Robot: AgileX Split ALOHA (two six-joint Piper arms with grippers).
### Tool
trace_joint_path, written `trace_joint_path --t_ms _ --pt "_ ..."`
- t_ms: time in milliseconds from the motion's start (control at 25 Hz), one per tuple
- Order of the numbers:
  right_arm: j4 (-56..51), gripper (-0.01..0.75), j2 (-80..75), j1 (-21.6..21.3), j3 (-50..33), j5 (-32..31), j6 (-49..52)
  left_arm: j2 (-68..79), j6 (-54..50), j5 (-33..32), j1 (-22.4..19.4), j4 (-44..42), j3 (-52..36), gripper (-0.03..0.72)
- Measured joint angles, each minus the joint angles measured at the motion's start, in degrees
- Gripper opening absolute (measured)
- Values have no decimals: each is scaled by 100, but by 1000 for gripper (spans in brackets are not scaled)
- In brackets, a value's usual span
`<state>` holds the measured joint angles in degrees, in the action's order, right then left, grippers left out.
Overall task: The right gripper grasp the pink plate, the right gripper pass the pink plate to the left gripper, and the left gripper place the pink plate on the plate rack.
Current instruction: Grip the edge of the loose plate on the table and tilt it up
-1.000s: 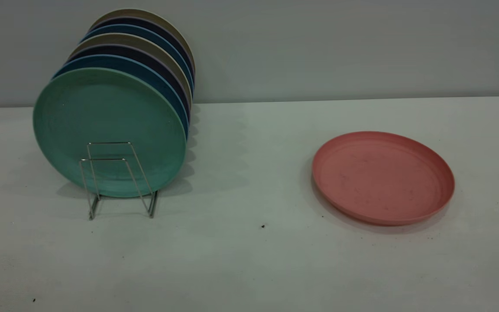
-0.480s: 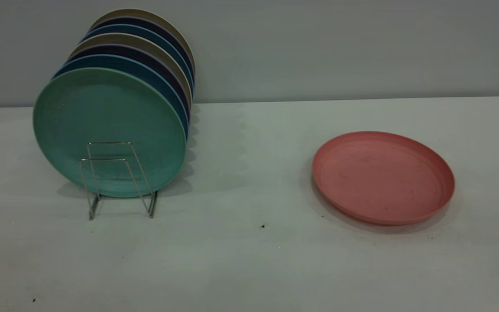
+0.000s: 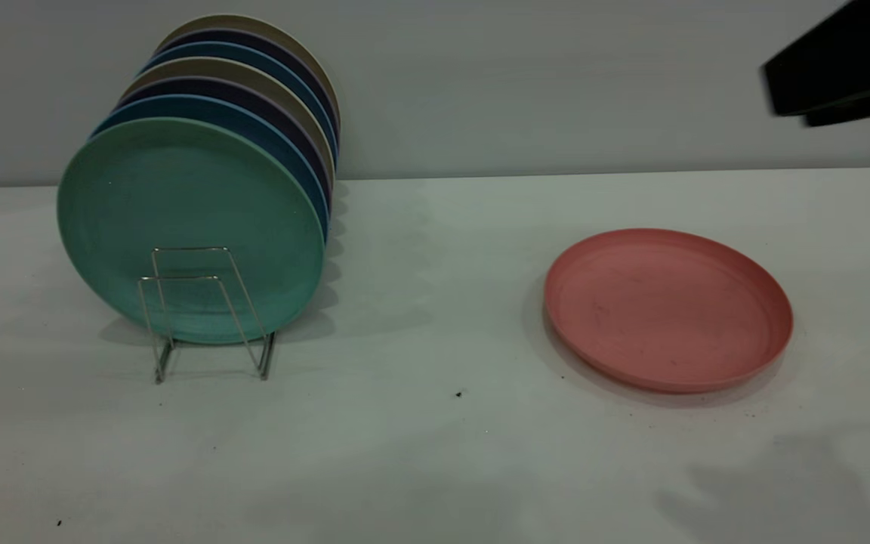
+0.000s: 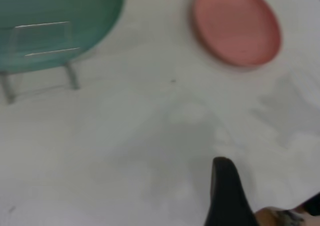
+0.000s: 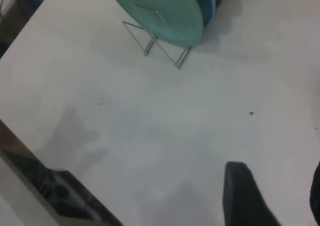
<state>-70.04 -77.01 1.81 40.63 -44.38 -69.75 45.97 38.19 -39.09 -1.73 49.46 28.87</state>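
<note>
The pink plate (image 3: 665, 310) lies flat on the white table at the right, with nothing touching it. It also shows far off in the left wrist view (image 4: 235, 23). The plate rack (image 3: 265, 363) stands at the left, its front wire loops bare. A black part of the right arm (image 3: 843, 68) hangs high above the plate's right side. My right gripper (image 5: 277, 191) is open over bare table, the rack (image 5: 150, 43) far from it. The left gripper (image 4: 267, 186) is open above the table, out of the exterior view.
Several plates stand upright in the rack, a teal-green plate (image 3: 178, 204) foremost, blue, dark and beige ones behind. The table's edge (image 5: 45, 151) and dark gear beyond it show in the right wrist view. Small dark specks (image 3: 458, 394) dot the table.
A black part of the right arm has come into the exterior view's top right corner, and a shadow has appeared on the table at the front right. The plates have not moved.
</note>
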Motion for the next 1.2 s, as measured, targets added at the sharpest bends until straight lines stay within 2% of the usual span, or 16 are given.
trace_joint_path --t_ms 160,360,560,880,1200 --pt "-58 365 -1206 -171 591 -139 -29 483 946 2 0 806 0 476" --pt "-141 405 -2447 -1127 1247 -706 -50 549 1686 7 0 992 0 476" --pt "-198 407 -3535 -1792 1637 -618 -108 555 1808 -68 0 1029 0 476" --pt "-254 407 -4909 -1897 2259 -384 -284 560 1652 -236 0 1123 0 476" --pt "-406 399 -5452 -1892 2676 85 -335 566 1605 -301 0 1127 0 476"
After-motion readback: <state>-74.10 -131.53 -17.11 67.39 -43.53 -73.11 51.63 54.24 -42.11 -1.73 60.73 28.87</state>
